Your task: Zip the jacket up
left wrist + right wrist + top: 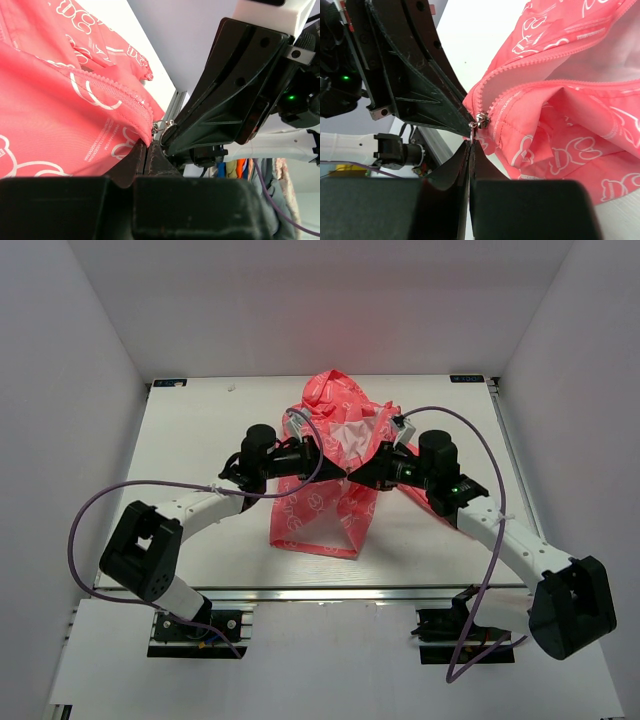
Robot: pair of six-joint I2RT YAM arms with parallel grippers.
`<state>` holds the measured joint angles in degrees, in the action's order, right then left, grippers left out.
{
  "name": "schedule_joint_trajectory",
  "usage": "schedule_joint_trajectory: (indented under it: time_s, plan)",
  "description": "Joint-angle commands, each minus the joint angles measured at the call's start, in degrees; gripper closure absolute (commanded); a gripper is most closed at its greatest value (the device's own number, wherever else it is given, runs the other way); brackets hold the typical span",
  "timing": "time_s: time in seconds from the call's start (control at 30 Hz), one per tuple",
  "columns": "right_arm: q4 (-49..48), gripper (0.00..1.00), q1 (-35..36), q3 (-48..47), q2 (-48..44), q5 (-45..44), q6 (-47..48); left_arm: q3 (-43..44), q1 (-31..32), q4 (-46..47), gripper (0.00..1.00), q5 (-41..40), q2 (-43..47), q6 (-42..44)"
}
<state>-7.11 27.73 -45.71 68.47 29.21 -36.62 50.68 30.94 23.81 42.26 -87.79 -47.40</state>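
Observation:
The coral-pink jacket point(318, 510) with its white print lies in the middle of the table, bunched toward the back, white lining showing. Both grippers meet at its front edge. My left gripper point(338, 476) is shut on the jacket's hem fabric right beside the zipper end point(145, 146). My right gripper point(355, 478) is shut on the metal zipper pull point(471, 143), just under the slider point(481, 120). Beyond the slider the two rows of zipper teeth point(540, 85) run apart, so the front is open. The fingertips of the two grippers almost touch.
The white table point(190, 430) is walled in by grey panels at the back and sides. A metal rail point(330, 593) runs along the near edge. Purple cables loop off both arms. The right gripper takes up the right part of the left wrist view.

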Motion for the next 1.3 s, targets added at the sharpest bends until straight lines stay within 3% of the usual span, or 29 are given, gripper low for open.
schedule_joint_trajectory:
  time_s: [0.0, 0.37, 0.53, 0.67, 0.87, 1.13, 1.27]
  plan:
    - [-1.5, 1.0, -0.4, -3.9, -2.4, -4.8, 3.2, 1.4, 0.3, -5.8, 1.0, 2.0, 3.4, 4.4]
    - [-16.5, 1.0, -0.7, -3.9, 2.7, -10.0, -6.9, 3.2, 0.3, -24.5, 1.0, 3.4, 3.9, 12.6]
    - [-18.5, 1.0, -0.7, -3.3, 2.6, -16.0, -8.2, 2.3, 0.3, -26.7, 1.0, 4.5, 4.3, 13.3]
    - [-16.3, 1.0, -0.7, -5.4, 4.7, -16.2, -5.1, 1.9, 0.3, -26.9, 1.0, 5.7, 4.8, 12.9]
    - [-8.3, 1.0, -0.4, -8.1, 6.1, -1.5, 1.5, 4.2, 0.3, -30.1, 1.0, 2.5, 4.9, 13.7]
    - [-1.9, 1.0, -0.1, -5.0, 5.1, -3.9, 2.4, 4.3, 0.3, -23.5, 1.0, 6.0, 3.8, 9.3]
    - [0.1, 1.0, -0.1, -5.7, 7.2, 0.4, 2.8, 4.6, 0.3, -22.2, 1.0, 6.3, 3.4, 8.3]
